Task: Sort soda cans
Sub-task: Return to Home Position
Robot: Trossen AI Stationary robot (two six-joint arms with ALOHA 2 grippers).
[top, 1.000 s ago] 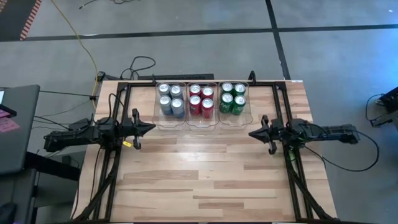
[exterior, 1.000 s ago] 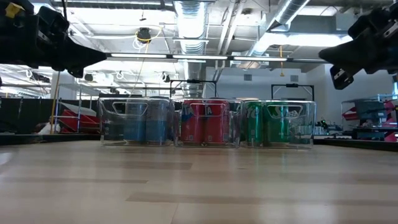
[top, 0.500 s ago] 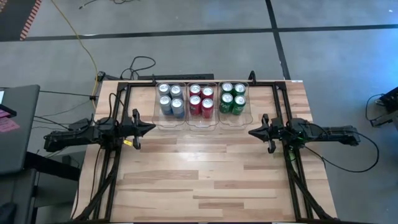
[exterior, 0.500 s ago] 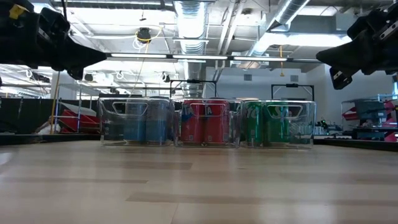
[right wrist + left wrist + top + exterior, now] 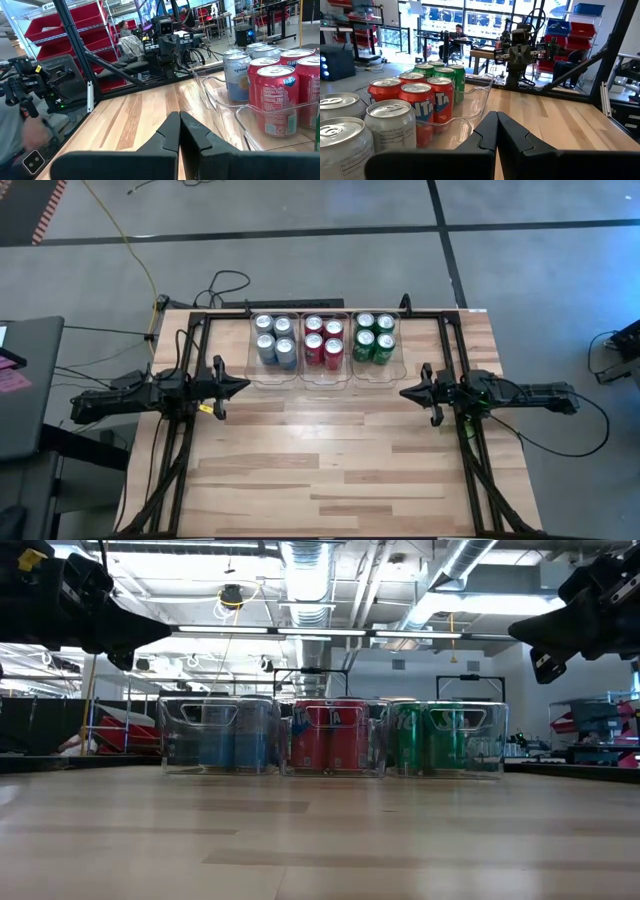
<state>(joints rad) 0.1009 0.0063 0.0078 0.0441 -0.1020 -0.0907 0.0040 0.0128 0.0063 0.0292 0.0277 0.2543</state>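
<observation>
Along the far edge of the tabletop (image 5: 330,470), the soda cans (image 5: 333,328) stand sorted in three clear bins (image 5: 325,378) set side by side: silver-grey cans (image 5: 274,340) toward the left, red cans (image 5: 324,345) in the middle, green cans (image 5: 374,338) toward the right. Sorting looks complete, and the step in hand seems to be bringing the arms to rest. The left claw (image 5: 244,386) hangs clenched and empty near the left edge, and the right claw (image 5: 403,393) hangs likewise near the right edge. Both are apart from the bins. Nothing stands in the way; the next move calls only for settling, clear of the black frame (image 5: 447,340).
</observation>
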